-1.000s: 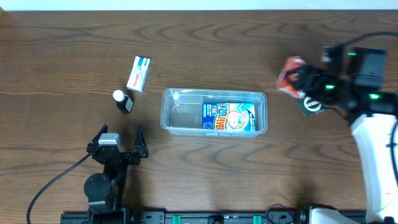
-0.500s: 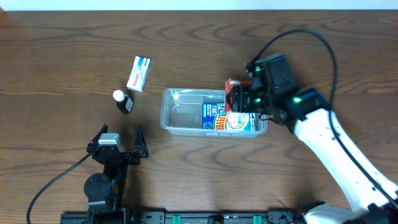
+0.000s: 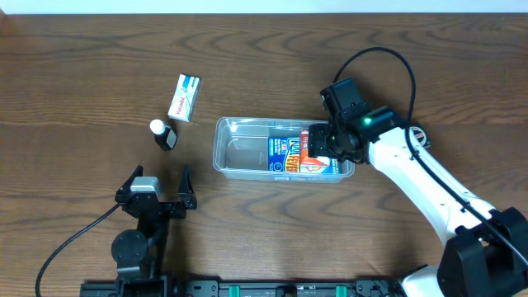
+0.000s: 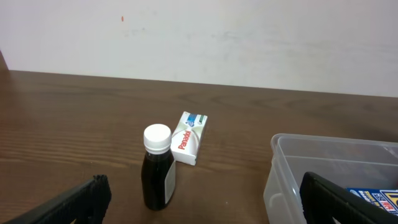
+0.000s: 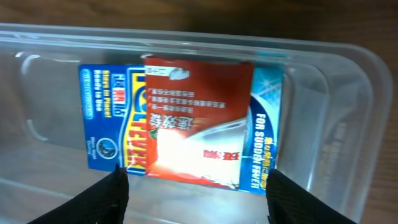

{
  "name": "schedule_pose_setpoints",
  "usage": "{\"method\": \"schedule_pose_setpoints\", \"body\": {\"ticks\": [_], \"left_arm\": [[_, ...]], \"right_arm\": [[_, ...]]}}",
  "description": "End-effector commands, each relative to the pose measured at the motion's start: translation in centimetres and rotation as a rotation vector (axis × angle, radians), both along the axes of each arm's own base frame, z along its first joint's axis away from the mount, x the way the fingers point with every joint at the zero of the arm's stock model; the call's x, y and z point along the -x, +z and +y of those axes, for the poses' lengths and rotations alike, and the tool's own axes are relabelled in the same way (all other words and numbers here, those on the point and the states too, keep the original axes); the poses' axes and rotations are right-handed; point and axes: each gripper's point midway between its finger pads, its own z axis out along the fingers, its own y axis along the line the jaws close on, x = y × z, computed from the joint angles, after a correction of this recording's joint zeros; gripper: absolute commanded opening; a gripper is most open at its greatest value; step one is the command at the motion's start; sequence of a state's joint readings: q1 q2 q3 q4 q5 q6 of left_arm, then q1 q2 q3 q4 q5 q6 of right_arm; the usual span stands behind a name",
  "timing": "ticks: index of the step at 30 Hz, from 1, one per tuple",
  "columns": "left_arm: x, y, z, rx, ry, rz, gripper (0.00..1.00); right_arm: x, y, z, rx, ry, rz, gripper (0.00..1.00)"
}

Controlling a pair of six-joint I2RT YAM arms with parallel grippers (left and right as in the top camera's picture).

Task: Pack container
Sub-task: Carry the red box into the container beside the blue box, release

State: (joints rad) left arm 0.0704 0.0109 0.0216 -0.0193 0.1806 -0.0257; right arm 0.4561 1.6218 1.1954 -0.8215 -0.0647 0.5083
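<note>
On the wood table (image 3: pixel 82 66), the right gripper (image 5: pixel 198 186) gaped empty over the container (image 5: pixel 348 68); a finger might have snagged the loose packet (image 5: pixel 199 118) on withdrawal, dragging it out.

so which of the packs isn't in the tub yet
The white Panadol box, lying left of the tub beside the dark bottle. The blue box and the red packet on top of it are both inside the tub.

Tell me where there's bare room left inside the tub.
The left half of the container is bare, between its left wall and the blue box. The right half is crowded: a red packet lies on the blue box, under the right gripper.
</note>
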Motion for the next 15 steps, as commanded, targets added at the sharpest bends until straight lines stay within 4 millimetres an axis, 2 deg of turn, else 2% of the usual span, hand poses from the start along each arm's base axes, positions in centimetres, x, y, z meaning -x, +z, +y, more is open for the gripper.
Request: {"method": "schedule_pose_setpoints", "body": {"ticks": [1,5,7,11,13,15], "left_arm": [[0.1,-1.5,-0.2,0.006,-0.012,0.044,0.98],[0.1,-1.5,-0.2,0.006,-0.012,0.044,0.98],[0.1,-1.5,-0.2,0.006,-0.012,0.044,0.98],[0.1,-1.5,-0.2,0.006,-0.013,0.044,0.98],[0.1,-1.5,-0.2,0.006,-0.012,0.044,0.98],[0.1,-1.5,-0.2,0.006,-0.012,0.044,0.98]], "right_arm": [[-0.5,0.2,-0.1,0.026,-0.014,-0.021,0.68],[-0.4,0.7,0.0,0.016,-0.005,-0.028,0.71],[-0.4,1.9,0.2,0.000,0.013,-0.049,0.72],[-0.5,7.2,-0.1,-0.025,0.025,-0.167,0.74],[-0.5,10.0,-1.6,-0.005,-0.009,-0.237,0.75],[-0.4,12.4,-3.8,0.016,-0.069,-0.297,0.78]]}}
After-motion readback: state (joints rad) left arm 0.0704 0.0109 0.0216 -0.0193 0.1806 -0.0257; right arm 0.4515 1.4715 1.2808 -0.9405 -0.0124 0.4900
